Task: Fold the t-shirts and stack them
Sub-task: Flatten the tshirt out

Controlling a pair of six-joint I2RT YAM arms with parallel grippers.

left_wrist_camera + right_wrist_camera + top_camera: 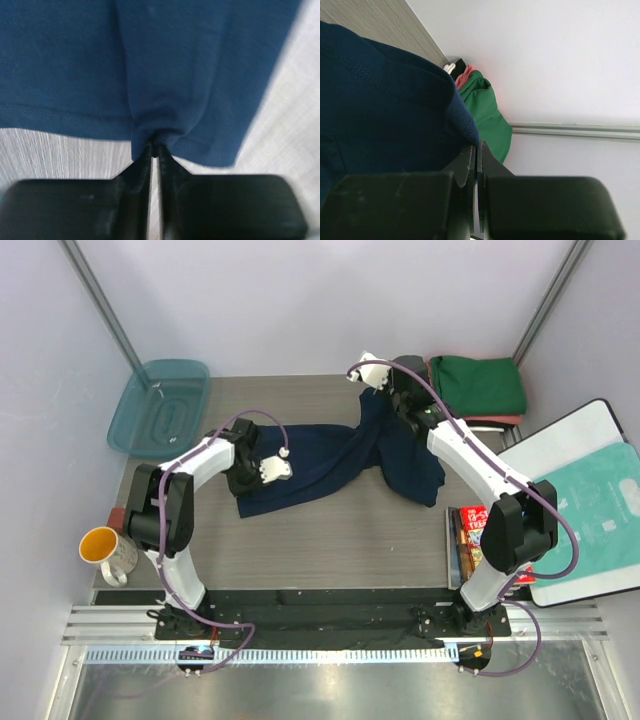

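A dark navy t-shirt [330, 465] lies crumpled across the middle of the table. Its right part is lifted toward the back. My left gripper [262, 472] is shut on the shirt's left hem; in the left wrist view the fingertips [155, 147] pinch a bunched fold of navy cloth [100, 60] just above the tabletop. My right gripper [385, 398] holds the raised end, and its closed tips [477, 146] clamp the navy edge [380, 100]. A folded green t-shirt [478, 385] [490, 115] lies on a salmon-red one [495, 422] [462, 75] at the back right.
A teal plastic lid [160, 405] leans at the back left. A yellow mug [105, 550] stands off the table's left edge. On the right lie a teal-printed flat bag [590, 505] on a white board and red snack packets [470, 535].
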